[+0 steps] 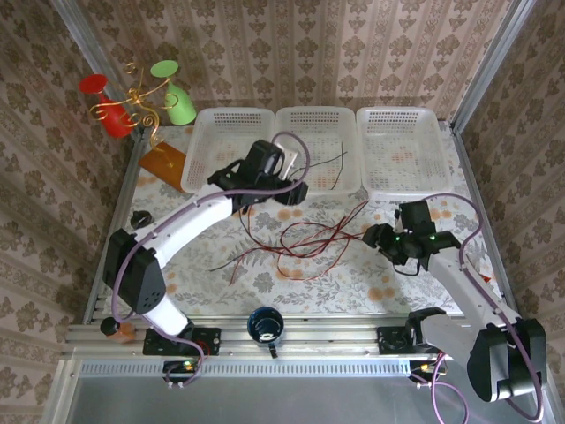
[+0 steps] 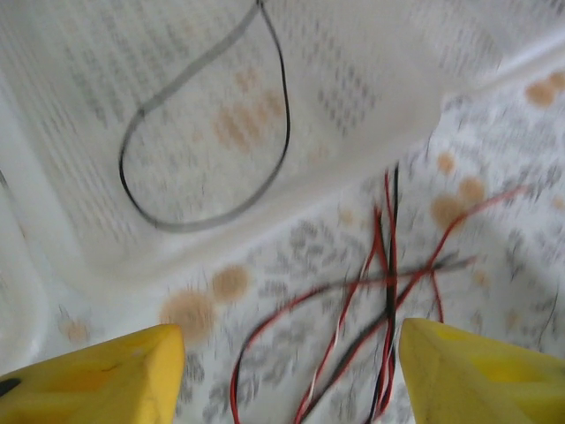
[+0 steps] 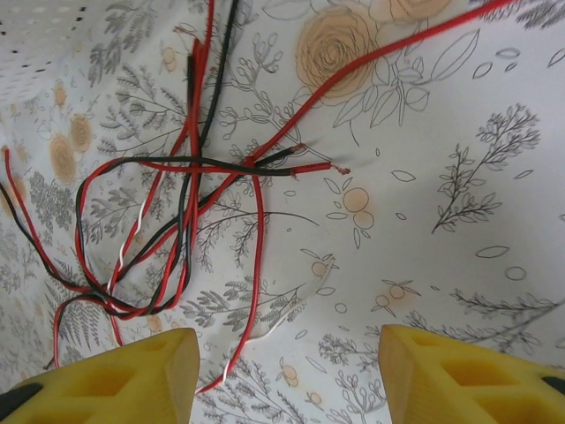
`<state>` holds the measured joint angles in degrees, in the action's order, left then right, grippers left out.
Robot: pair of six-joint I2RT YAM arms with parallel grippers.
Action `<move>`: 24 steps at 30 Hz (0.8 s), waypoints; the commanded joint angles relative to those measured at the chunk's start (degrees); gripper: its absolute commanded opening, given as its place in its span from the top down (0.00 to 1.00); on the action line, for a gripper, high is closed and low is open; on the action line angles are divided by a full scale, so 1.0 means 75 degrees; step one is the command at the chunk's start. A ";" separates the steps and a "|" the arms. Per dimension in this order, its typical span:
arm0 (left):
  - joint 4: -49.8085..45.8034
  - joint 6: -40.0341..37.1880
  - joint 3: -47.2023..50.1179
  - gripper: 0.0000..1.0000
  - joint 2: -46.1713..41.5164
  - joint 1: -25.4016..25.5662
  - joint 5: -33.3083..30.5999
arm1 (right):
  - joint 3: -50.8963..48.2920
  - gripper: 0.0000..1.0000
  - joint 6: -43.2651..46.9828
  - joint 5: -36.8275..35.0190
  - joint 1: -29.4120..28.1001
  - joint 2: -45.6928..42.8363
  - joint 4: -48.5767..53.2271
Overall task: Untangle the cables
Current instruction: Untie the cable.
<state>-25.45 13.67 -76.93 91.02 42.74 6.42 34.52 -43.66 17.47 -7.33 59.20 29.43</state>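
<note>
Cables (image 1: 305, 238) mostly knotted mid-bench (image 1: 265, 274), red crossing black; one black wire (image 2: 285, 115) apart in basket (image 1: 318, 110). Left end effector (image 2: 291, 362) open, empty; right end effector (image 3: 287, 371) likewise. Most separating left.

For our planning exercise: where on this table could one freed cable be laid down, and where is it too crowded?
Bare cloth lies between the cup and the right arm. The right-hand basket holds nothing. Crowded: the table's middle, where the cables sprawl, and the middle basket, already holding a black cable.
</note>
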 commanded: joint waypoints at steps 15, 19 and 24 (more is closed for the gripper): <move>0.2085 0.0602 0.2528 0.37 -0.1357 0.0471 0.0224 | -0.0746 0.55 -0.1982 -0.0491 -0.0043 0.1537 -0.2844; 0.2102 0.0603 0.2540 0.38 -0.1279 0.0576 0.0276 | -0.0785 0.57 -0.2060 -0.0432 -0.0039 0.1951 -0.3143; 0.2020 0.0538 0.2544 0.38 -0.1272 0.0653 0.0340 | -0.0957 0.60 -0.2195 -0.0386 -0.0042 0.2308 -0.3601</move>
<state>-11.29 16.97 -58.15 82.00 47.22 7.99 28.56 -58.70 15.44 -7.40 75.24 5.28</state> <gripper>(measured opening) 0.616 0.399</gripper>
